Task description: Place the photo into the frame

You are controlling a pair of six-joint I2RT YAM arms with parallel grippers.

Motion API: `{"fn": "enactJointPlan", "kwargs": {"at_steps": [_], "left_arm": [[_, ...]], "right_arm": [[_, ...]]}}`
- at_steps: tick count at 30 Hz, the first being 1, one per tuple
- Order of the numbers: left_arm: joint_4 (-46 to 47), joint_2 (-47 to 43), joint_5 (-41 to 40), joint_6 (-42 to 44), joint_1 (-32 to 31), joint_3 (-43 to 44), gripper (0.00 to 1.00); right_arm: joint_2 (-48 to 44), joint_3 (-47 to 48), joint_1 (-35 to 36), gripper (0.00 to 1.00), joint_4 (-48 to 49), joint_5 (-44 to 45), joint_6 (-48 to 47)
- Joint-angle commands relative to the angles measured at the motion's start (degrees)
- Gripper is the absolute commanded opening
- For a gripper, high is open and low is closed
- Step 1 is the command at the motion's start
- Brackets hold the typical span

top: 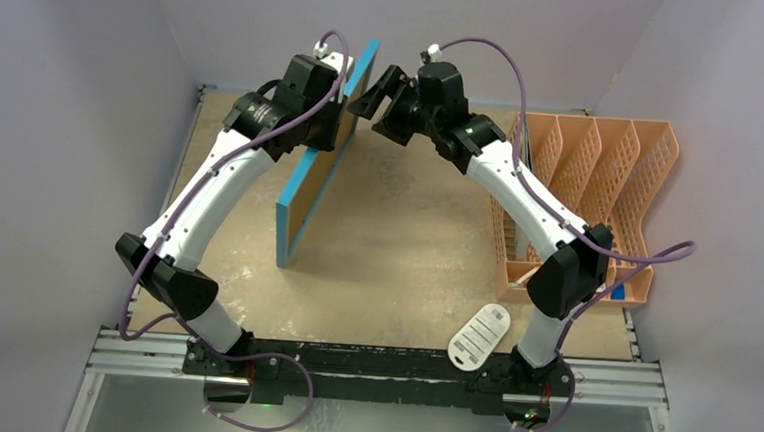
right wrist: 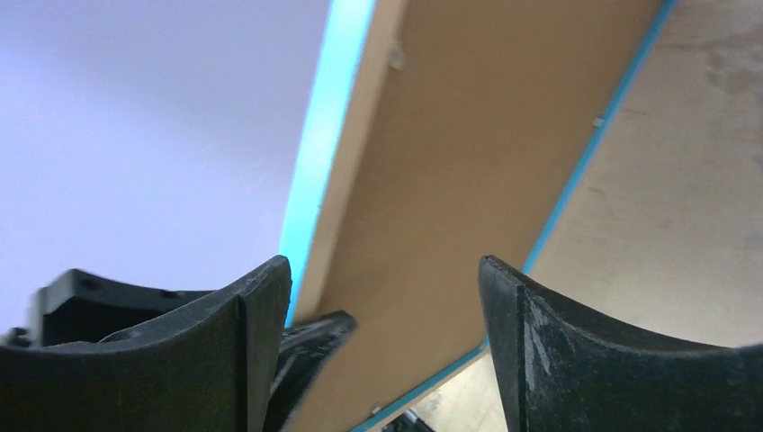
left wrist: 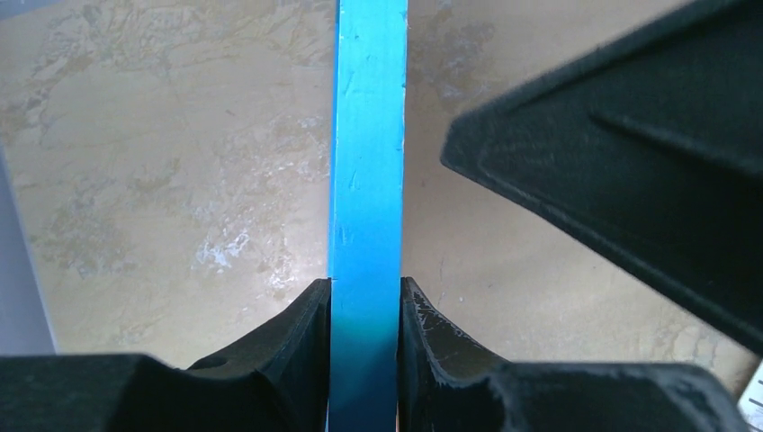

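Left claw [left wrist: 364,292] was clenched on the blue frame [top: 315,187], fingers pinching the thin top edge near its middle, and that grip looked like the only thing keeping it up.

The frame sat on the worktop [top: 405,258] left of centre, stood up on one long edge and close to upright. Its long axis ran from the near side away toward the back wall, angling a bit to the right as it went. The front faced left and the back faced right, toward the other arm.

Moving right, the brown backing board [right wrist: 486,153] filled the back of the frame, with a small tab [right wrist: 396,59] showing near its edge. I couldn't see the photo anywhere, so my guess is it was already behind that board, but I can't confirm it.

Right claw [right wrist: 382,265] was released, jaws spread wide, just beside the frame's far top corner and gripping nothing. The orange file sorter [top: 600,189] stood well off to the right.

To me this read as the tail end of the job: frame closed up and being handled or turned. The next move would need the left claw to keep its pinch while the frame gets lowered or flipped, since a thin edge tips easily.
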Motion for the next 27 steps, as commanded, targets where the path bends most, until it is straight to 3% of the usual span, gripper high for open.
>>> {"fn": "enactJointPlan", "kwargs": {"at_steps": [1,5,12,16,21,24,27], "left_arm": [[3.71,-2.94,8.35,-3.01,-0.22,-3.13,0.0],[4.16,-2.79,8.67,-3.39,-0.21,-3.95,0.03],[6.19,-4.34,11.53,-2.88,-0.18,-6.2,0.17],[7.16,-6.35,14.46,1.08,-0.13,-7.76,0.36],[10.15,-8.63,16.31,1.3,-0.02,-9.84,0.65],[12.17,-9.78,20.2,1.24,0.03,-10.62,0.76],[13.96,-11.1,26.26,1.69,0.21,-10.41,0.8]], "right_arm": [[0.62,2.57,-0.44,0.76,8.79,-7.42,1.97],[0.24,-0.06,-0.44,0.76,14.25,-8.14,3.49],[7.75,9.63,-0.42,0.8,4.44,-5.83,2.28],[11.81,14.92,-0.44,0.78,-2.85,-4.85,0.63],[9.38,10.9,-0.44,0.7,-3.38,-4.67,0.24],[6.9,7.66,-0.67,0.64,-2.88,-4.6,0.13],[4.05,3.88,-1.32,0.62,-1.58,-5.19,-0.74]]}}
